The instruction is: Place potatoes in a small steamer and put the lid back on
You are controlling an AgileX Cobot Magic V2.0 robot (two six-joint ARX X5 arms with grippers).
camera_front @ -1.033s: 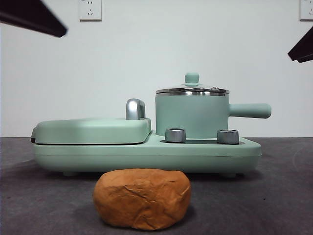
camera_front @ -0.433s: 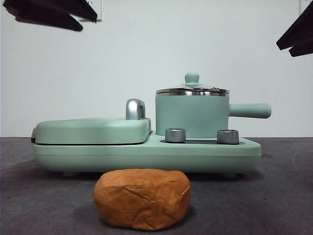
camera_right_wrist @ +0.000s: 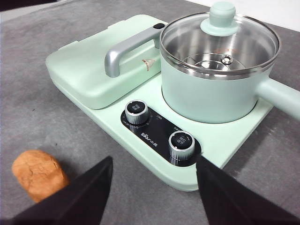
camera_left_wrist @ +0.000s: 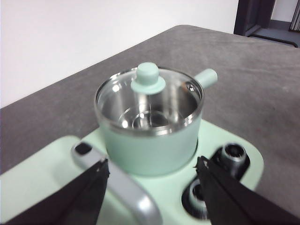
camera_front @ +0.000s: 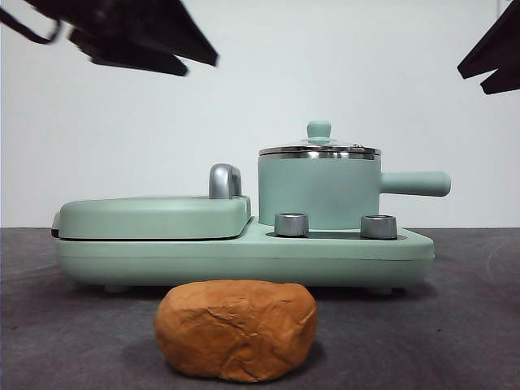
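The potatoes are one wrinkled orange-brown lump (camera_front: 236, 329) lying on the dark table in front of the appliance, also seen in the right wrist view (camera_right_wrist: 37, 173). The small steamer (camera_front: 318, 195) stands at the appliance's right end with its handle pointing right. Its lid (camera_front: 318, 149) is on, and through the glass the pot looks empty (camera_left_wrist: 149, 115). My left gripper (camera_left_wrist: 151, 166) is open, high above the griddle and short of the steamer (camera_left_wrist: 150, 145); it is the dark shape at top left (camera_front: 199, 63). My right gripper (camera_right_wrist: 154, 161) is open and hangs high at the right (camera_front: 475, 77).
The mint-green base (camera_front: 244, 256) carries a shut flat griddle cover (camera_front: 154, 215) with a steel handle (camera_front: 225, 180) on its left half. Two steel knobs (camera_front: 291, 224) (camera_front: 379, 227) sit in front of the steamer. A white wall stands close behind.
The left arm has swung in from the top left corner toward the middle and shows much larger. The right arm has come slightly further in. Potato, steamer and lid have not moved.
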